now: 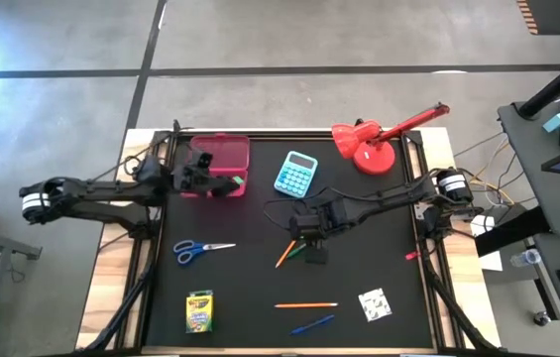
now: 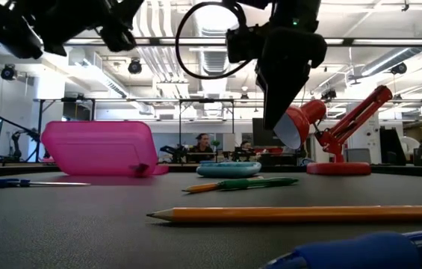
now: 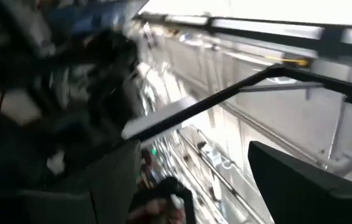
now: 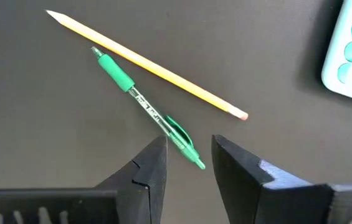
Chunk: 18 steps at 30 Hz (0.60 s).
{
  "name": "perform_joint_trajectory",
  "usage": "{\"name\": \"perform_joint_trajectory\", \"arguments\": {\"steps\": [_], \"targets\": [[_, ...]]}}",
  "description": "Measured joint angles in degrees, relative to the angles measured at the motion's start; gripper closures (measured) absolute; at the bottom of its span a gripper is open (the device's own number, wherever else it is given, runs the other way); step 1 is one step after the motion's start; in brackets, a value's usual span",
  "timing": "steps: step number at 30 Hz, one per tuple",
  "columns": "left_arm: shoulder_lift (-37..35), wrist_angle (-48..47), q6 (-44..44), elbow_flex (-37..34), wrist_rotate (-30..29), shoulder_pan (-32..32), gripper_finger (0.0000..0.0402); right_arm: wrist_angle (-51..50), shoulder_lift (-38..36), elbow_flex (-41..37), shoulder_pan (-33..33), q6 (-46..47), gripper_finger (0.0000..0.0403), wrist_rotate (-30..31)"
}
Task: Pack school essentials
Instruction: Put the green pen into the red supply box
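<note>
The right gripper is held parted and empty just above the green pen, whose clip end lies at its tips; the orange pencil lies beside, toward twelve o'clock. Jaws should be lowered astride the pen alone. The left gripper, parted, over the pink case, is shown only from overhead

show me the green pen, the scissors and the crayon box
Green pen (image 4: pixel 149 111), right wrist view, mid barrel.
Scissors (image 1: pixel 191 251), high view, blue handles.
Crayon box (image 1: pixel 199 311), high view, box front.
</note>
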Motion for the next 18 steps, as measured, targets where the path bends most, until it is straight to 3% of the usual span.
{"name": "perform_joint_trajectory", "arguments": {"steps": [8, 13, 18], "targets": [[6.8, 2.5, 3.5, 0.4, 0.3, -2.1, 0.0121, 0.1, 0.0, 0.3, 0.0, 0.0, 0.0289, 0.4], [9.9, 2.9, 3.9, 0.5, 6.0, -3.0, 0.0121, 1.4, 0.0, 0.2, 0.0, 0.0, 0.0289, 1.0], [11.0, 13.4, 10.4, 0.5, 6.3, -4.9, 0.0121, 1.8, 0.0, -2.0, 0.0, -2.8, 0.0289, 0.8]]}}
